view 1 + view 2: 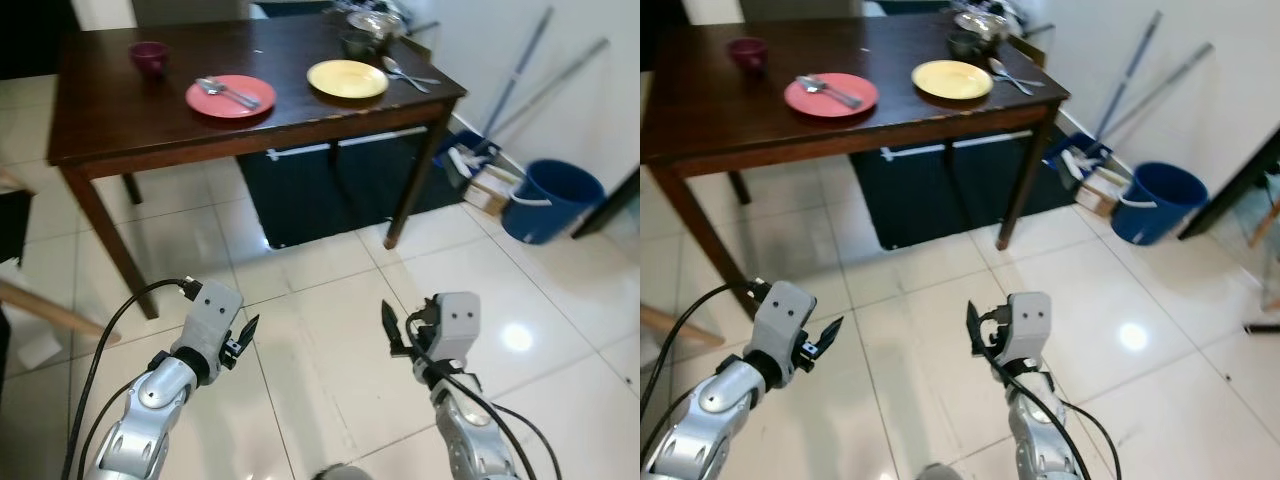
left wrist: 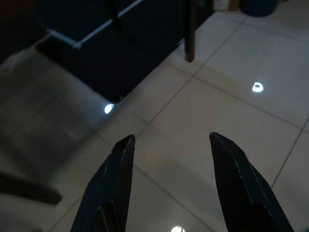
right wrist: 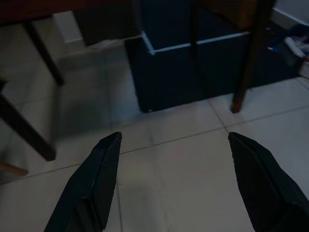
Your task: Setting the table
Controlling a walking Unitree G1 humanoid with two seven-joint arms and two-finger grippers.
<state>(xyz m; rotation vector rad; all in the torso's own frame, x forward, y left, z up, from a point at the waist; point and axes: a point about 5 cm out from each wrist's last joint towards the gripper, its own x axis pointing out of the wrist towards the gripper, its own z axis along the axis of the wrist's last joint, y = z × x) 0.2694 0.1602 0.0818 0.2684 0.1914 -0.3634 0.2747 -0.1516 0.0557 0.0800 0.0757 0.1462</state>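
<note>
Both arms held low over pale floor tiles [image 1: 330,380], short of the table.

Left gripper [image 2: 169,145]: 2 black fingers spread wide, nothing between them, hanging above bare tile. Ahead of its tips, a dark table leg [image 2: 191,29] and a dark mat with a white trim line [image 2: 96,53] under the table.

Right gripper [image 3: 174,145]: fingers also spread wide and empty, over the tiles. Beyond its tips, the same dark mat and the table's near right leg.

Dark wooden table [image 1: 120,120] stands well ahead of and above both grippers. On it:
- Red plate [image 1: 231,96], roughly straight ahead of the left gripper, with cutlery [image 1: 228,91] lying across it; looks like a fork and a spoon, hard to tell exactly.
- Yellow plate [image 1: 347,78], ahead of the right gripper and just right of the red one, bare.
- 2 spoons [image 1: 408,72] lying on the wood just beside the yellow plate, on its far right.
- Dark red cup [image 1: 149,57], far left of the red plate.
- Pot with a glass lid [image 1: 372,25] at the far edge behind the yellow plate.

Off to the right gripper's right, well apart: blue bucket [image 1: 551,199] on the floor and long mop handles [image 1: 530,70] leaning on the wall.
</note>
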